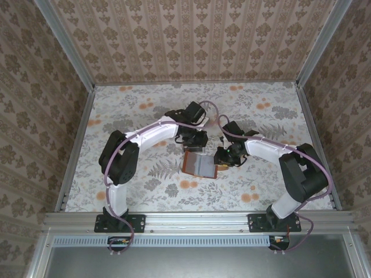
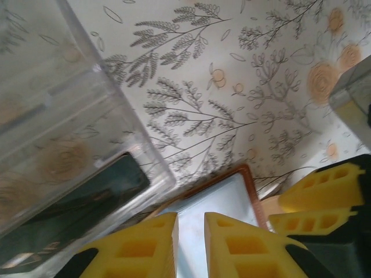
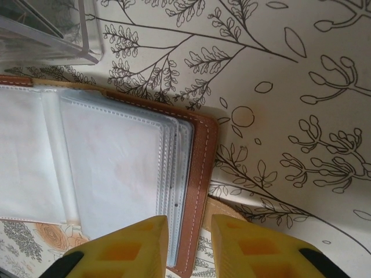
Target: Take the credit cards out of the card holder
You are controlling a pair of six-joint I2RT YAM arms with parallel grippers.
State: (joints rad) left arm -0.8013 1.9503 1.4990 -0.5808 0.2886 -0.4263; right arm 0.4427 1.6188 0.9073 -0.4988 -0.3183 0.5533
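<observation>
The card holder (image 1: 200, 165) lies open on the flowered table, reddish-brown with pale sleeves. My left gripper (image 2: 191, 223) hovers over its grey inner sleeve (image 2: 232, 197), jaws a narrow gap apart with nothing clamped between them. My right gripper (image 3: 189, 226) straddles the card holder's brown stitched right edge (image 3: 203, 150), jaws slightly apart; its yellow fingers (image 2: 316, 194) reach in beside that edge. One dark credit card (image 2: 81, 200) lies inside the clear plastic tray (image 2: 58, 87). I cannot make out any cards in the stacked sleeves (image 3: 110, 156).
The clear tray stands right behind the card holder, its corner (image 3: 52, 40) close to the wallet's top edge. A short brown strap tab (image 3: 232, 211) pokes out under the right edge. Patterned walls enclose the table (image 1: 278, 116) on three sides.
</observation>
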